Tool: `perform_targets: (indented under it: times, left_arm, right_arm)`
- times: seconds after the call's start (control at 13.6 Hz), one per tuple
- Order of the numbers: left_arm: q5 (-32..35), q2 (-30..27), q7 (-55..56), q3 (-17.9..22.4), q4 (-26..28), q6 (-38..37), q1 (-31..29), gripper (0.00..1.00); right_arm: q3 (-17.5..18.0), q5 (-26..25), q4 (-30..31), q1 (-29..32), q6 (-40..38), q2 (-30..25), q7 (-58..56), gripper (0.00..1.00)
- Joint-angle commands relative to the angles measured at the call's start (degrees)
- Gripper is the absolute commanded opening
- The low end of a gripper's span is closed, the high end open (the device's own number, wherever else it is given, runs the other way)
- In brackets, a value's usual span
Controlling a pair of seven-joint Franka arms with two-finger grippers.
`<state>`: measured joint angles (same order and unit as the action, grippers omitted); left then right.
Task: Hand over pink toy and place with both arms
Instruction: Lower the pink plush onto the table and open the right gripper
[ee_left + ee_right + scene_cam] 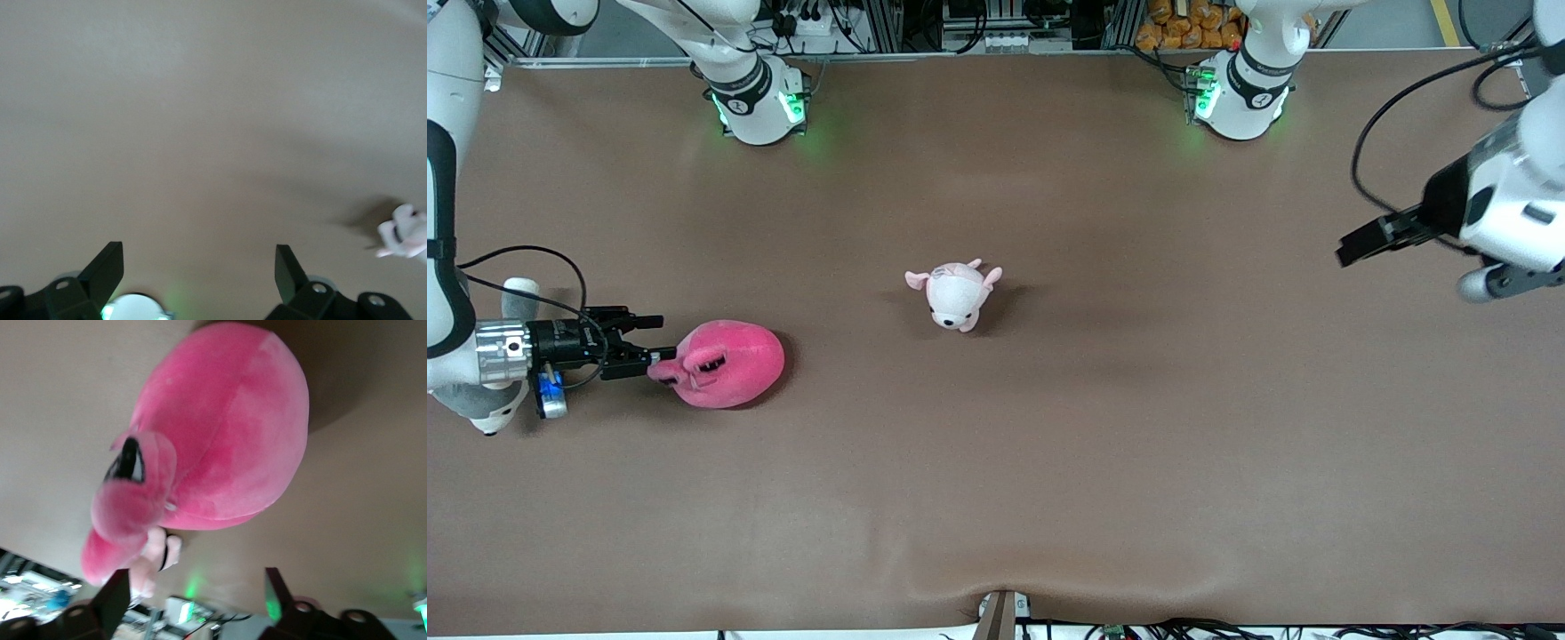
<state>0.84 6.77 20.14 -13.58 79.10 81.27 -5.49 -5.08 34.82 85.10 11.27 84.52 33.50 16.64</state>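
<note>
The pink toy lies on the brown table toward the right arm's end. It fills the right wrist view, one ear and a black eye turned toward the camera. My right gripper is raised above the table, open, right at the toy's ear end. One of its fingers is at the ear, the other is clear of the toy. In its own view the right gripper holds nothing. My left gripper is open and empty in the air over the left arm's end of the table, also open in its own view.
A small pale pink-and-white plush animal lies near the table's middle, farther from the front camera than the pink toy; it shows at the edge of the left wrist view. Both arm bases stand at the back edge.
</note>
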Motion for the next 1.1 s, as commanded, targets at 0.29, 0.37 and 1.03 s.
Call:
perform_targets:
  times: [0.29, 0.37, 1.03]
  left_arm:
    - [0.12, -11.33, -8.80, 5.21, 14.66, 4.49, 3.11, 1.00]
    - [-0.14, -11.78, -8.80, 5.75, 15.38, 5.21, 3.47, 1.00]
    - [0.82, -14.68, -7.83, 6.54, 17.41, 6.09, 6.01, 1.00]
  right_arm:
    - [0.24, -21.08, -10.13, -13.27, 0.03, -8.17, -5.12, 1.00]
    - [0.24, -23.20, -10.13, -14.33, 1.34, -10.19, -5.56, 1.00]
    - [-0.11, -28.75, -3.64, -9.68, 1.79, -27.15, -22.79, 1.00]
